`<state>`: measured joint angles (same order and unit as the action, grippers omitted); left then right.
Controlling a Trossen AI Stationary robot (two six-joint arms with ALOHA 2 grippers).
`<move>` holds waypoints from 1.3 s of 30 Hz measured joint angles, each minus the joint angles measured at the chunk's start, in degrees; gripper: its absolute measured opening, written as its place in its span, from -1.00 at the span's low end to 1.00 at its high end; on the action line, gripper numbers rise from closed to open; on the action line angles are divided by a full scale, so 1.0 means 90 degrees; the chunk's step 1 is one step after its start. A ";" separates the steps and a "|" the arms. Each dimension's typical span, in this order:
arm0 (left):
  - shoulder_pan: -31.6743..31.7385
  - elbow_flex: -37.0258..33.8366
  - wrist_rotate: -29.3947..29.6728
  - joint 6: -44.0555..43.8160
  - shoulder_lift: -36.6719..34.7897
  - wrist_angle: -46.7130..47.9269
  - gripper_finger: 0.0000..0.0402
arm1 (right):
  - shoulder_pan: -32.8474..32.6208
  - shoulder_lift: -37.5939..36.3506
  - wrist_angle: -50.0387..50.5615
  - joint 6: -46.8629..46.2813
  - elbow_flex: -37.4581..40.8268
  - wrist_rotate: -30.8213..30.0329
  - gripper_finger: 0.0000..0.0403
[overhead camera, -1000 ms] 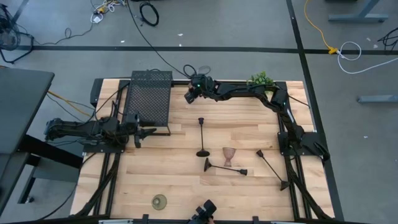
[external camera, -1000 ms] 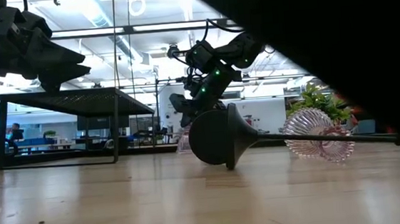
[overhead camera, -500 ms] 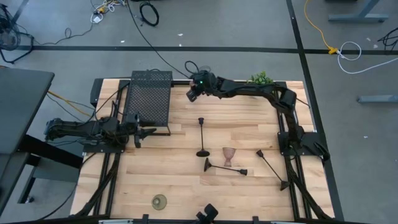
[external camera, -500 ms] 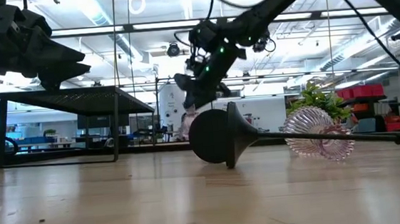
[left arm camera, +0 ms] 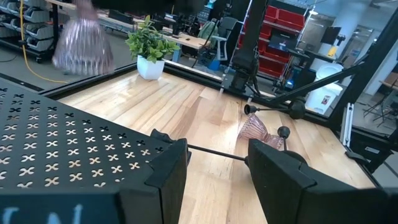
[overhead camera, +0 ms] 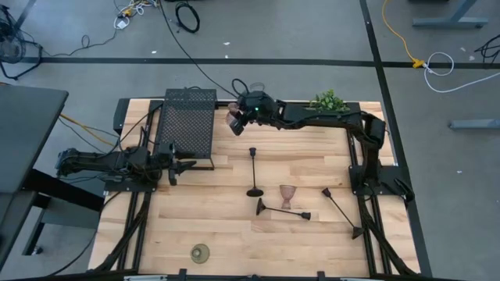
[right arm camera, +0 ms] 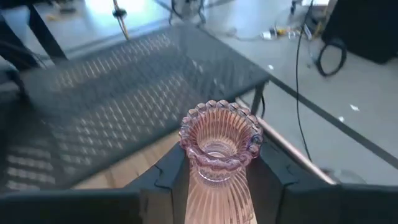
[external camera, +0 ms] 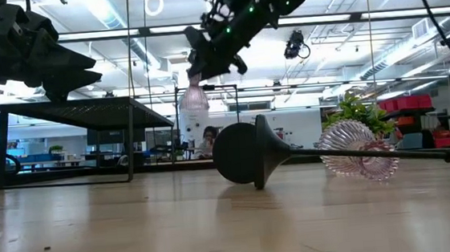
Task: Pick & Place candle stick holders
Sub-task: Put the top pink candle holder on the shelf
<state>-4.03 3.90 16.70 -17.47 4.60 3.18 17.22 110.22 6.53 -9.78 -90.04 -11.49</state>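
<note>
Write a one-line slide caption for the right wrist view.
Right end effector holds a ribbed pink glass goblet upright, in the air beside the black mesh box.

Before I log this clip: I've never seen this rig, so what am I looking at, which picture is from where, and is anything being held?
These are two dark robot arms at a wooden table. One picture looks straight down, one looks level across the tabletop, and two come from cameras on the arms' wrists.

The right gripper is raised near the black mesh stand, its fingers shut on a pink ribbed glass goblet; the level view shows that goblet in the air. The left gripper waits open at the table's left side, holding nothing.

On the table: three black stem holders lying down, a second pink goblet, a squat olive-gold holder and a small potted plant.
</note>
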 joint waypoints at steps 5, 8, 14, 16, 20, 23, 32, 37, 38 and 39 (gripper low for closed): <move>0.0000 0.0000 0.0001 0.0012 0.0000 0.0003 -0.14 | -0.0016 -0.0182 -0.0262 0.0080 -0.0061 0.0133 -0.40; 0.0000 0.0000 0.0017 0.0012 0.0000 0.0005 -0.14 | -0.0023 -0.0157 -0.0061 0.0121 -0.0437 0.0310 -0.40; 0.0000 0.0000 0.0186 0.0017 0.0000 -0.0242 -0.14 | -0.0093 -0.0078 0.0189 0.0210 -0.0989 0.0500 -0.40; 0.0000 0.0000 0.0453 0.0022 -0.0005 -0.0604 -0.14 | -0.0144 -0.0078 0.0241 0.0214 -0.1064 0.0534 -0.40; 0.0002 0.0002 0.0997 0.0143 -0.0016 -0.1147 -0.14 | -0.0345 -0.0061 0.0317 0.0282 -0.1132 0.0638 -0.40; 0.0002 0.0002 0.1277 0.0530 -0.0015 -0.1438 -0.14 | -0.0518 0.0003 0.0343 0.0259 -0.1132 0.0721 -0.40; 0.0071 0.0002 0.1580 0.0756 -0.0015 -0.2136 -0.14 | -0.1062 -0.0003 0.0131 0.0323 -0.1132 0.0735 -0.40; 0.0327 0.0002 0.0968 0.0850 -0.0004 -0.2190 -0.14 | -0.1263 -0.0003 -0.0036 0.0311 -0.1132 0.0734 -0.40; 0.0387 0.0002 0.0889 0.0850 0.0035 -0.2199 -0.14 | -0.1295 -0.0003 -0.0060 0.0311 -0.1132 0.0734 -0.40; 0.0453 0.0002 0.0835 0.0857 0.0074 -0.2192 -0.14 | -0.1322 -0.0003 -0.0079 0.0311 -0.1132 0.0734 -0.40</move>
<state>0.05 3.92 24.22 -9.77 5.27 -16.55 5.33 110.19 5.82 -6.98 -100.22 -4.89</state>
